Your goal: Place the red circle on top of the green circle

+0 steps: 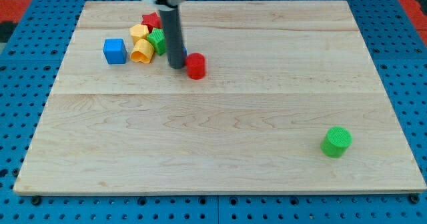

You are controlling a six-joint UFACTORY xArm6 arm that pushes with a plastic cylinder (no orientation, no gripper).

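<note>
My tip (177,66) rests on the wooden board (220,164) in its far left part, touching or just beside the left flank of the red circle (195,66) — the two are so close that no gap shows between them. There is no claw on this arm, only the straight dark rod, so nothing stands apart, together or clamped on anything. The red circle stands upright, a short cylinder, on bare wood. The green circle (336,142), also an upright cylinder, sits well apart from it, near the board's near right corner, with a wide stretch of wood between the two. To the left of my tip lies a tight cluster of blocks: a green block (157,41) just beside the rod and partly hidden by it, a yellow block (142,51) touching that green one on its left, another yellow block (139,31) just farther back, and a red block (151,19) farthest of all — its shape partly hidden, perhaps a star. A blue cube (115,51) stands left of the cluster, just beside the nearer yellow block.
</note>
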